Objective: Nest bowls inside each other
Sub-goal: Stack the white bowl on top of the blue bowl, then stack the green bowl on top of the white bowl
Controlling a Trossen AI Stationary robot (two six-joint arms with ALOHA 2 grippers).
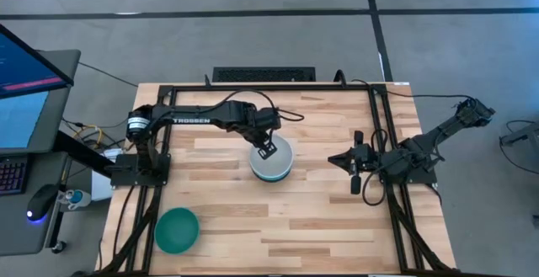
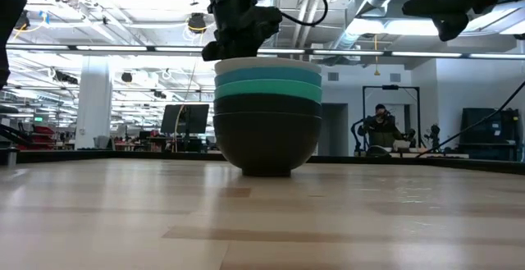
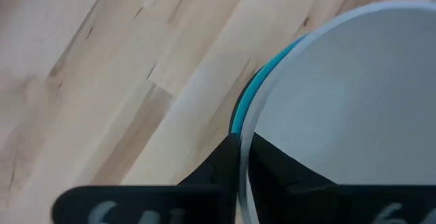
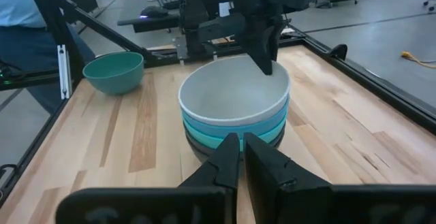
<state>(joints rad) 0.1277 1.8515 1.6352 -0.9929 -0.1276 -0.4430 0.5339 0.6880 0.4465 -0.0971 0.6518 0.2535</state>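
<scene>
A stack of several nested bowls (image 1: 271,162) stands mid-table on its black bottom bowl (image 2: 267,143). Above that come another black one, two cyan ones and the white bowl (image 4: 235,91) on top. The teal-green bowl (image 1: 177,230) rests alone on its base near the table's near left corner, also visible in the right wrist view (image 4: 114,71). My left gripper (image 1: 266,147) is at the stack's far left rim, shut on the white bowl. My right gripper (image 1: 335,160) waits to the right of the stack, shut, touching nothing. My left gripper (image 3: 240,144) pinches the white bowl's rim (image 3: 246,118) on the stack's far left side. One finger (image 3: 279,166) is inside the bowl and the other outside. The fingers come from above, pointing down (image 4: 262,55). The white bowl sits upright, nested in the cyan bowl (image 2: 267,79).
Black frame rails (image 1: 381,134) run along the table's left, far and right sides. A monitor, keyboard and mouse (image 1: 38,201) stand off the table's left edge. Bare wood (image 1: 278,226) lies between the stack and the near edge. A person (image 2: 381,126) sits far behind the table.
</scene>
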